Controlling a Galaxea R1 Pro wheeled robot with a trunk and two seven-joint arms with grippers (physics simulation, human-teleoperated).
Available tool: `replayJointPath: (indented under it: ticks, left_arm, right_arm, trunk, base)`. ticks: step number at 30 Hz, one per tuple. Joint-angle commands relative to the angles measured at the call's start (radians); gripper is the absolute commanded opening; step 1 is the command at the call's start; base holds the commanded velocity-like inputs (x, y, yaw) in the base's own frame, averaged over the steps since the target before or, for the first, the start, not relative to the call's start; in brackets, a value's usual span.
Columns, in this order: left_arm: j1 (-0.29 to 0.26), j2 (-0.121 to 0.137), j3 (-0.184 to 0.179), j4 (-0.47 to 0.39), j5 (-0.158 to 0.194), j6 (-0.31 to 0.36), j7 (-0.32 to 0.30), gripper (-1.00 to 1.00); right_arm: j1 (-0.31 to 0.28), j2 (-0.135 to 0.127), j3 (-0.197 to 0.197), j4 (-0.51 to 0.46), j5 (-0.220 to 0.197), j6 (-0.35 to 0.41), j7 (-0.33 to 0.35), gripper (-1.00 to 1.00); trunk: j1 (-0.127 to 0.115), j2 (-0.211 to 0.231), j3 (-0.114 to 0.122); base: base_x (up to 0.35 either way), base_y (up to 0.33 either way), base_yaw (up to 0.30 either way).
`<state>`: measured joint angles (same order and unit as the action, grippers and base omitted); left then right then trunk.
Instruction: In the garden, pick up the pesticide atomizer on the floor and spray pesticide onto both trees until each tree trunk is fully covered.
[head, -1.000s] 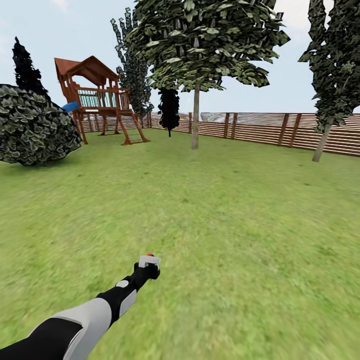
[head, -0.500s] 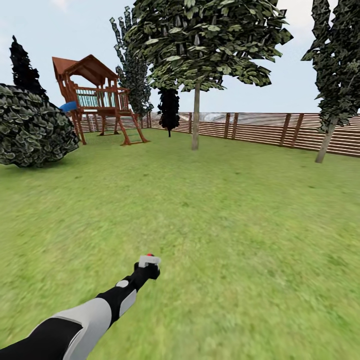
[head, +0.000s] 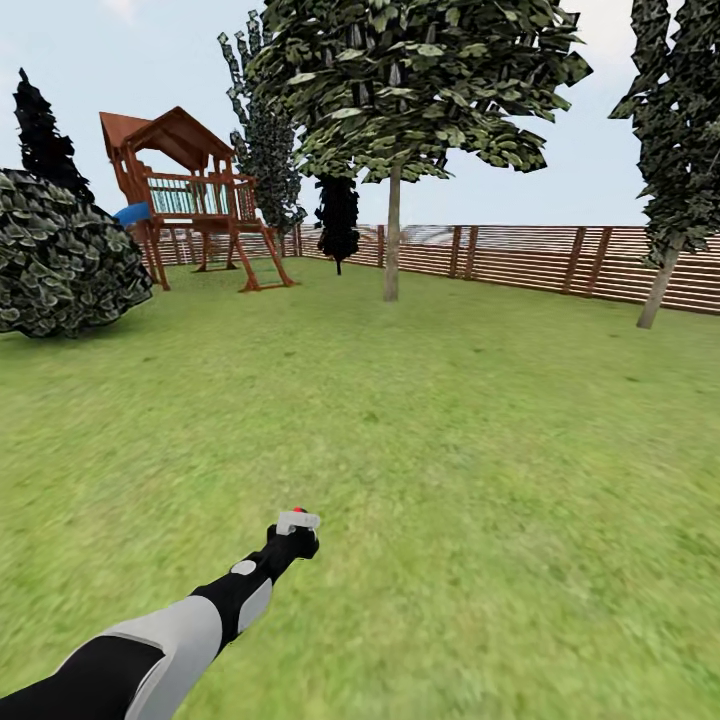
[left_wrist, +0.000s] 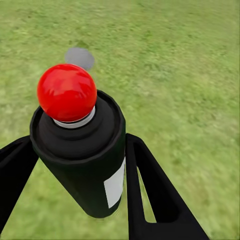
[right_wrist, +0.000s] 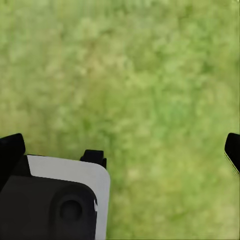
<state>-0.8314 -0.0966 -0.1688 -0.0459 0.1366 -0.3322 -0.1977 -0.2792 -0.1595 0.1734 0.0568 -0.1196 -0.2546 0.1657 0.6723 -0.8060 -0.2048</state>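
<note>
Gripping pesticide atomizer (left_wrist: 82, 150) upright between left jaws; right jaws spread over grass (right_wrist: 150, 75).

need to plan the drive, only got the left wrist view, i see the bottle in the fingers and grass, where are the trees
Observer: In the head view, one tree trunk stands ahead across the lawn, near the wooden fence.
Operator: and the second one
Observer: A second, leaning trunk stands at the far right, also by the fence.
Operator: anything in the way
Observer: Open grass lies between the left gripper, shut on the pesticide atomizer, and the nearer trunk; a playset and a round bush sit off to the left.
Operator: right hand free?
Observer: The right wrist view shows its fingers spread wide over grass, holding nothing.
</note>
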Motion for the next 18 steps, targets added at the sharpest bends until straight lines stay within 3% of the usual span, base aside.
replayJointPath:
  ticks: [1, 18]
  left_arm:
    - [0.000, 0.000, 0.000, 0.000, -0.002, -0.001, 0.004, -1.00]
    - [0.000, 0.000, 0.000, 0.000, -0.002, 0.000, 0.004, -1.00]
  right_arm:
    - [0.000, 0.000, 0.000, 0.000, 0.000, 0.000, 0.000, 1.00]
    - [0.000, 0.000, 0.000, 0.000, 0.000, 0.000, 0.000, 1.00]
  trunk:
    - [0.000, 0.000, 0.000]
    - [0.000, 0.000, 0.000]
  base:
    - [0.350, 0.000, 0.000]
    - [0.350, 0.000, 0.000]
